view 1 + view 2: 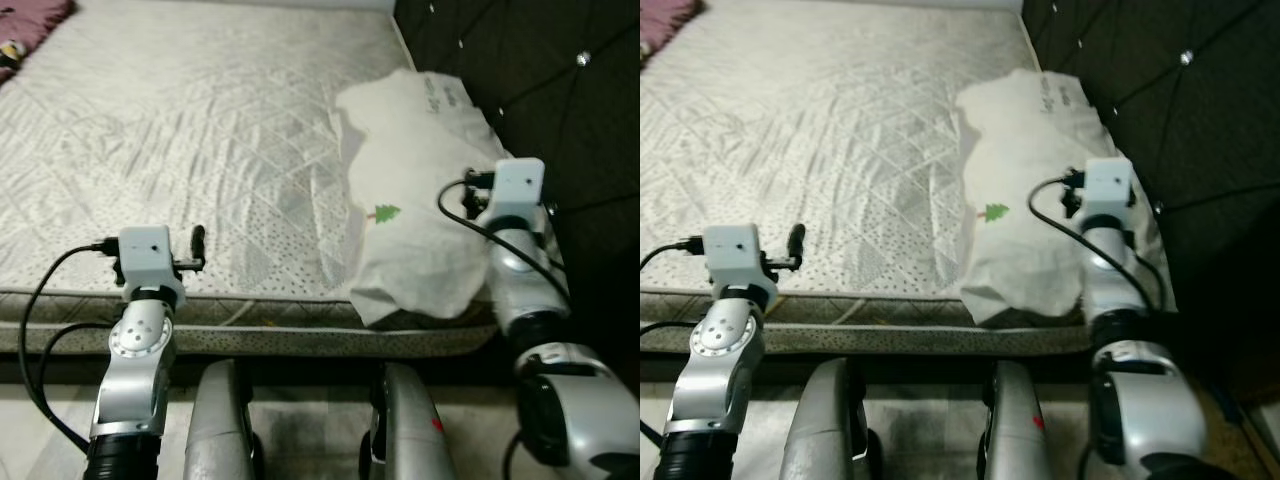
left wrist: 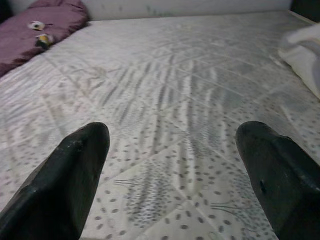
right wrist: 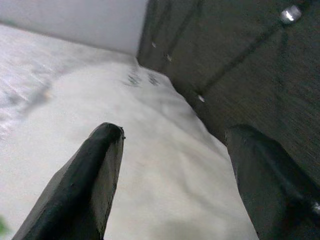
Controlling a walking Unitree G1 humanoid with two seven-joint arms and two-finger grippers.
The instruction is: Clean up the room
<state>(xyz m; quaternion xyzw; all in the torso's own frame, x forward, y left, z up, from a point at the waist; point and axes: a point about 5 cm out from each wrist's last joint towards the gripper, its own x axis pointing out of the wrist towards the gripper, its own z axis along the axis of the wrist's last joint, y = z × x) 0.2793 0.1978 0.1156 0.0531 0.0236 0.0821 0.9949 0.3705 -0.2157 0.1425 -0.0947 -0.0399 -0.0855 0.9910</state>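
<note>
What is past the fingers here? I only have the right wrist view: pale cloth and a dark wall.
Observer: A white pillow with a small green tree print, lying at the mattress edge by the dark headboard.
Operator: Where is the other arm?
Observer: The left gripper is open over the bare mattress near its front edge.
Operator: Anything else on the bed?
Observer: A purple cushion in the far corner.

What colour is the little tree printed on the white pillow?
Green, with a small red base, on the white pillow. It shows best in the left eye view.
</note>
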